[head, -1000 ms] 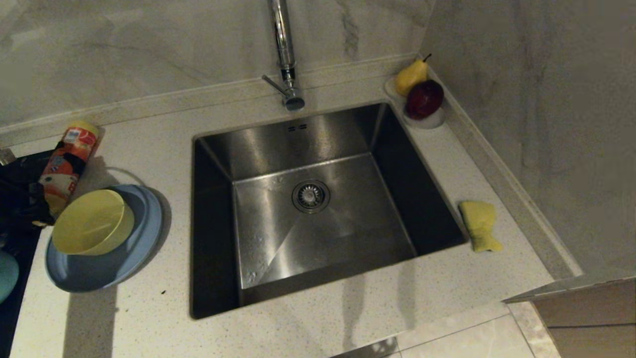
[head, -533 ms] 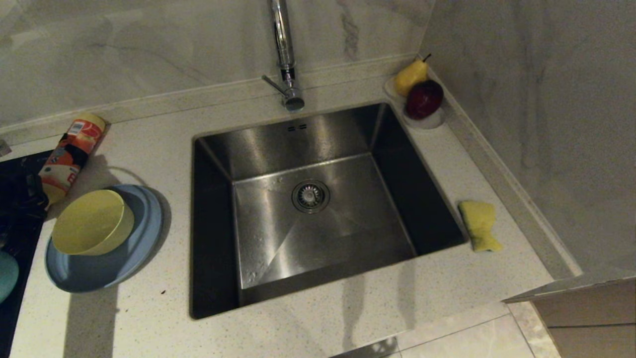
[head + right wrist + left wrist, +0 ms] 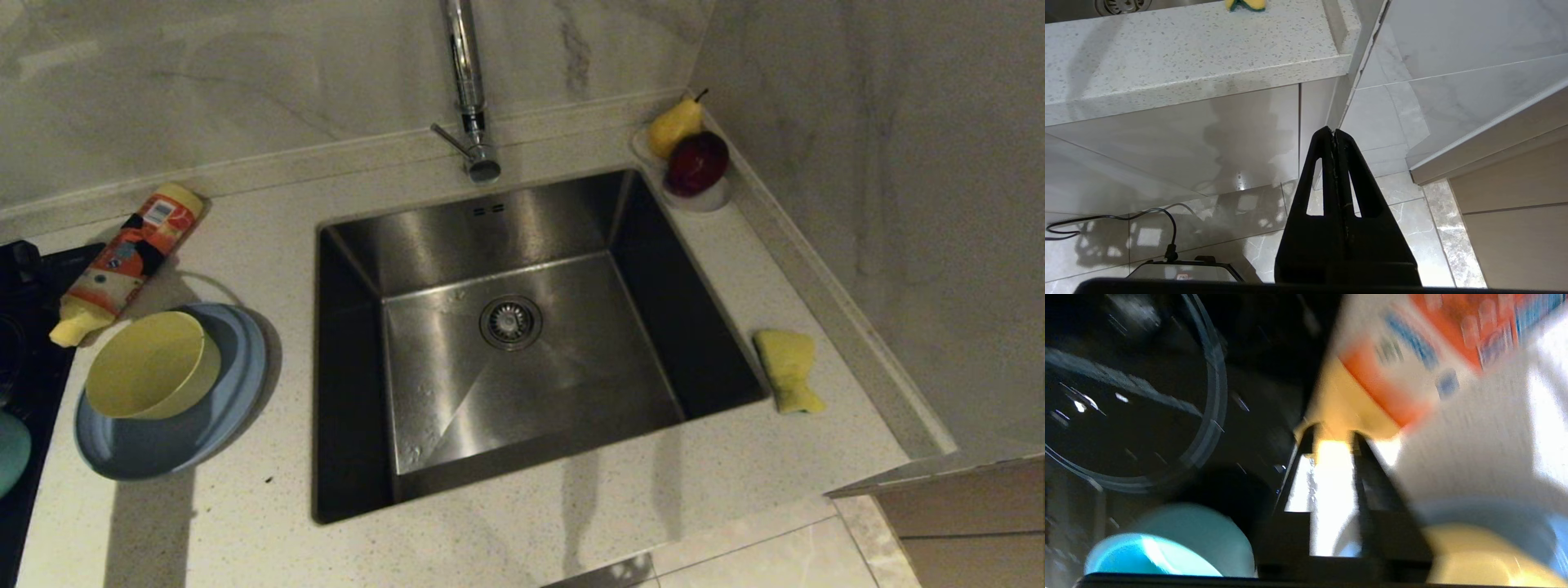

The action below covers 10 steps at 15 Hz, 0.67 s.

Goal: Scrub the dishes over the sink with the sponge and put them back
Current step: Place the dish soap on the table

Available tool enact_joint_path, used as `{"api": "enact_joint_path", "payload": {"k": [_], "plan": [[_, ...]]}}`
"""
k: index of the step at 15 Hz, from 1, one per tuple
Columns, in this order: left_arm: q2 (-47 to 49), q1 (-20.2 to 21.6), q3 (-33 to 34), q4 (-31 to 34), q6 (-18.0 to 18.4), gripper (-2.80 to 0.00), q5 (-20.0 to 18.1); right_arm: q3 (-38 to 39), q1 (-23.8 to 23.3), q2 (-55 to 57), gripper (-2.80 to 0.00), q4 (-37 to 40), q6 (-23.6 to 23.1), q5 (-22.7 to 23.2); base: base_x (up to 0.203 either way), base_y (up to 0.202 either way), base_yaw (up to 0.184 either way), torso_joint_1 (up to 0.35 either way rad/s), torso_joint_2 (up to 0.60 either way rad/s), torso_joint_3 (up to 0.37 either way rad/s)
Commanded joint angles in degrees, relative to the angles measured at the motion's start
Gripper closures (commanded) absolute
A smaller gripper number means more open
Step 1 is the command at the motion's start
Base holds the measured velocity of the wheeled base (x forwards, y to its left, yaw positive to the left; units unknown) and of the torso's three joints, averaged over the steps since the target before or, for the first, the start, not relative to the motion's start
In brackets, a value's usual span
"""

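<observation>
Dishes (image 3: 151, 365) at frame left: your left hand (image 3: 1331, 437), slightly parted and empty, could nudge the bottle (image 3: 126, 257) into them.

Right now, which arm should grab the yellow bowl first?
Left, probably. The left gripper hangs by the orange bottle, jaws slightly apart, with the yellow bowl on the blue plate close beneath it. The right gripper is shut, below the counter edge, across the sink.

We see a pale-yellow bowl (image 3: 151, 365) on a light-blue plate (image 3: 175, 433), a yellow sponge (image 3: 788, 369) (green underside), and a white-speckled counter (image 3: 269, 229).
</observation>
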Motion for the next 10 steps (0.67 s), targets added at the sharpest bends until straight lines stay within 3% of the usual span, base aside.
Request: {"api": "enact_joint_path", "payload": {"k": [1,5,10], "plan": [[-0.2,-0.1,-0.2,-0.4,0.3,-2.8,-0.2,0.0,0.0,-0.1,0.0,0.0,0.0,0.0,0.0,0.0,0.0,0.0,0.0,0.0],[0.3,-0.1,-0.2,-2.3,3.6,-2.8,-0.2,0.0,0.0,-0.1,0.0,0.0,0.0,0.0,0.0,0.0,0.0,0.0,0.0,0.0],[3.1,-0.1,-0.2,-8.3,15.3,-2.8,-1.0,0.0,0.0,-0.1,0.0,0.0,0.0,0.0,0.0,0.0,0.0,0.0,0.0,0.0]]}}
